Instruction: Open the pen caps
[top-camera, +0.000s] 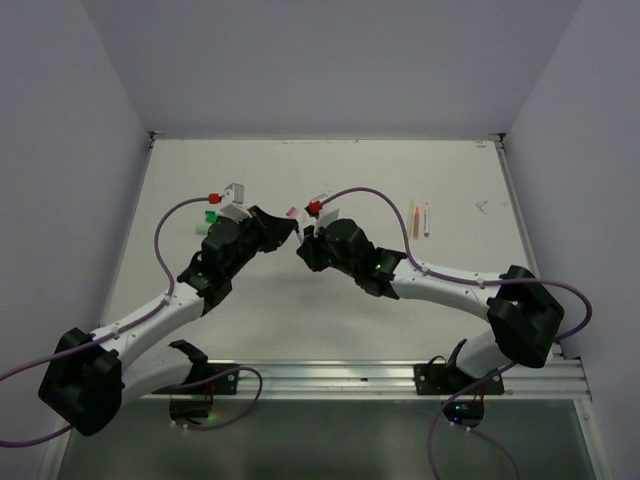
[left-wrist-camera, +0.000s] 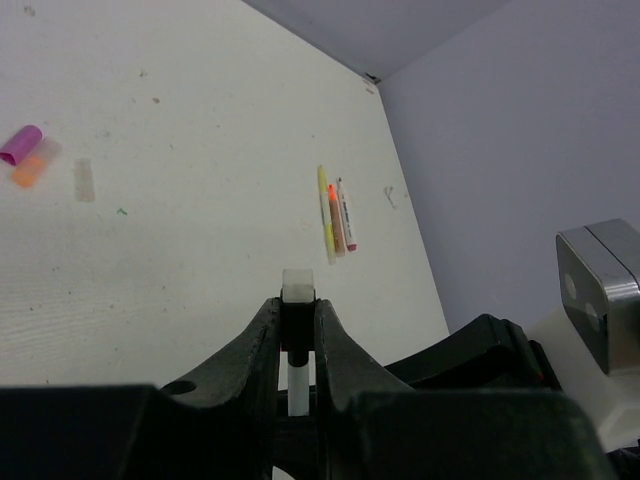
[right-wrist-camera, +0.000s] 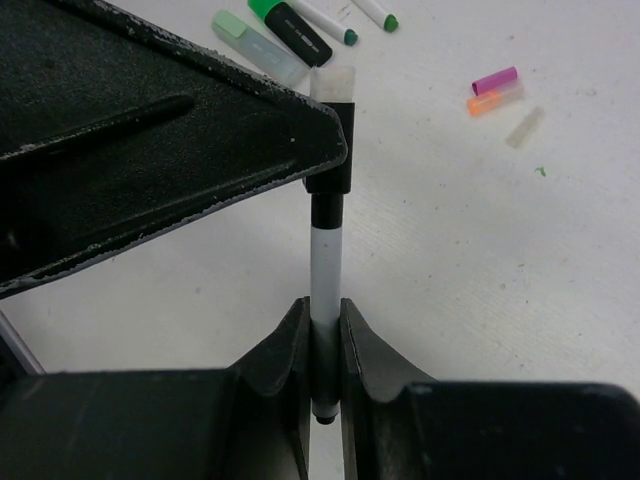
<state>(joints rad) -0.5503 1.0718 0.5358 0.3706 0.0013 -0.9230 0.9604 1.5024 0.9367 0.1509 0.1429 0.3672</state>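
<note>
One slim pen hangs above the table between my two grippers. The left gripper (left-wrist-camera: 298, 306) is shut on its black pen cap (left-wrist-camera: 297, 328), whose pale end sticks out past the fingertips. The right gripper (right-wrist-camera: 323, 316) is shut on the pen's white body (right-wrist-camera: 325, 262) near its tail. In the right wrist view the black cap (right-wrist-camera: 331, 175) sits on the pen, partly behind a left finger (right-wrist-camera: 160, 140). In the top view the left gripper (top-camera: 289, 231) and the right gripper (top-camera: 306, 246) meet tip to tip at mid-table.
A loose pink cap (right-wrist-camera: 495, 80), an orange piece (right-wrist-camera: 485, 102) and a clear cap (right-wrist-camera: 525, 127) lie on the table. A pale green highlighter (right-wrist-camera: 255, 45), a black marker (right-wrist-camera: 292, 20) and white pens lie beside the left arm. Three slim pens (left-wrist-camera: 336, 215) lie at the right.
</note>
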